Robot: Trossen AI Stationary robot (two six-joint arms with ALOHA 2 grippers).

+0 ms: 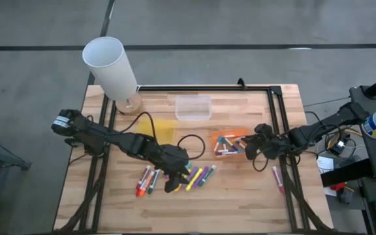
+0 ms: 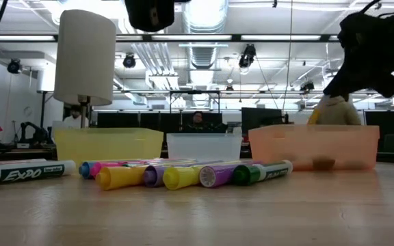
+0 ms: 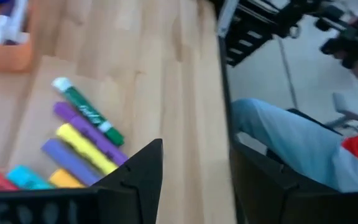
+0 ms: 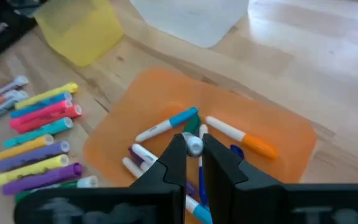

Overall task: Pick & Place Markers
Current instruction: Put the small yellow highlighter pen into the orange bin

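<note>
Two claws: right claw (image 4: pixel 194 151) pinches a marker (image 4: pixel 194 145); left claw (image 1: pixel 177 177) gapes empty.

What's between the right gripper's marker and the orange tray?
Nothing visible. The right gripper, jaws shut on a marker, hangs over the orange tray, which holds several other markers but shows bare floor.

from my low camera i can read only one word: "expo", in white letters on the dark barrel of a marker (image 2: pixel 20 173) that lies at the left end of the row on the table (image 2: pixel 252 212). the green marker (image 2: pixel 264 172) also carries some print, but it is too small for me to read. in the other views i read nothing.
</note>
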